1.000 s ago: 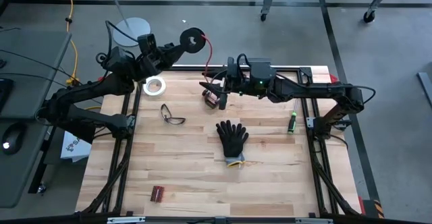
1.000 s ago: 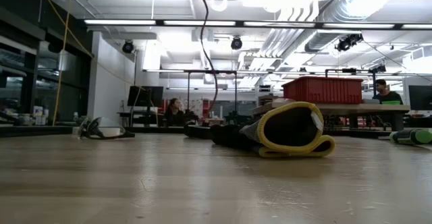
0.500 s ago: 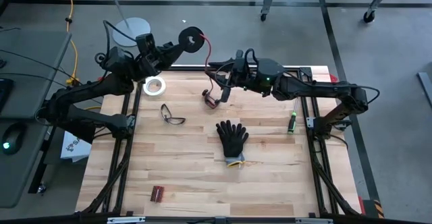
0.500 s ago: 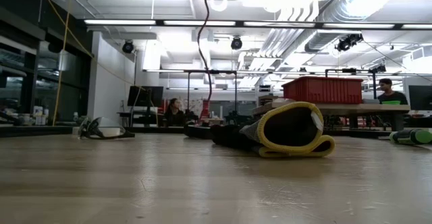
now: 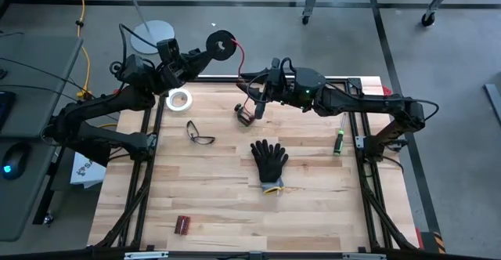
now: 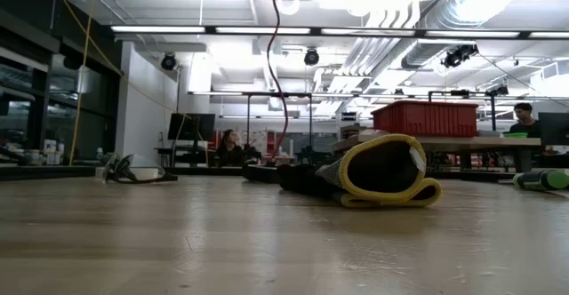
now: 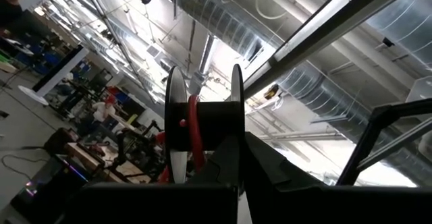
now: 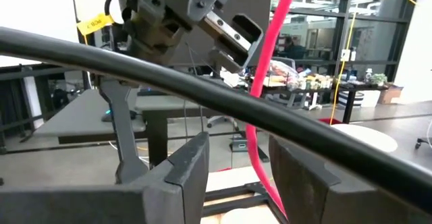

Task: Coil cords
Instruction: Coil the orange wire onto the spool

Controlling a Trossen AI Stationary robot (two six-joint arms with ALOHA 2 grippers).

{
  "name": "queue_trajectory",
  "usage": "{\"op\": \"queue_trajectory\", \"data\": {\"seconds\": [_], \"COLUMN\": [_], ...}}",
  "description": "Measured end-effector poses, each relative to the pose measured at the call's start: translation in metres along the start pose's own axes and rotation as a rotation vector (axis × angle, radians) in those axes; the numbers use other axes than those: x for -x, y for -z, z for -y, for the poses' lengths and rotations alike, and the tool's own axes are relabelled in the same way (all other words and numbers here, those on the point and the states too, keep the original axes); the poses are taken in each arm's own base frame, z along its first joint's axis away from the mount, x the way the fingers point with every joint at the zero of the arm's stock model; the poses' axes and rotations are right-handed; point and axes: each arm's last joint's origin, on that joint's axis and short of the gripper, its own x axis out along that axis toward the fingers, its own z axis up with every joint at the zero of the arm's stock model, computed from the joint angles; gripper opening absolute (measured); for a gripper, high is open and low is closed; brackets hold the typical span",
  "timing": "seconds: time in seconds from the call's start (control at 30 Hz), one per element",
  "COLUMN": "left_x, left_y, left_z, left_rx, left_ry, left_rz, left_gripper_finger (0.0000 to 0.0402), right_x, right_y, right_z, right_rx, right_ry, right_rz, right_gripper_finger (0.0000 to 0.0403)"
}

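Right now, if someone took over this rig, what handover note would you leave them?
Left gripper: shut on the black spool, held raised past the table's far edge.
Right gripper: open, above the far side of the table, red cord running between its fingers, not pinched.
Done: a few red turns sit on the spool.
Left: the loose end of the cord hangs to the tabletop near the right gripper; wind it on.
Untouched: black glove, safety glasses.

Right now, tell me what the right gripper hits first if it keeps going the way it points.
Probably the red cord, hanging just ahead of the open right gripper; a black cable crosses nearby, depth unclear.
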Motion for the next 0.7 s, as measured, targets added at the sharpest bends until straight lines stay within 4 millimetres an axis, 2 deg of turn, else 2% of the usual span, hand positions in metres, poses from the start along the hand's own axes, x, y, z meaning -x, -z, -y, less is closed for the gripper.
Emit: {"op": "queue_trajectory", "data": {"seconds": [0.33,0.7], "left_x": [0.0,-0.0001], "left_y": [-0.0001,-0.0006], "left_z": [-0.0002,0.0002], "left_rx": [-0.008,-0.01], "left_ry": [-0.005,-0.004], "left_rz": [0.004,0.013], "left_gripper_finger": [0.0,0.0], "right_x": [-0.0019,-0.0017], "right_y": [0.0037,0.0032], "right_z": [-0.002,-0.0021], "right_rx": [0.001,-0.013], "right_ry": [-0.024,-0.029], "right_rz": [-0.015,-0.012], "right_gripper_finger": [0.0123,0.0122]}}
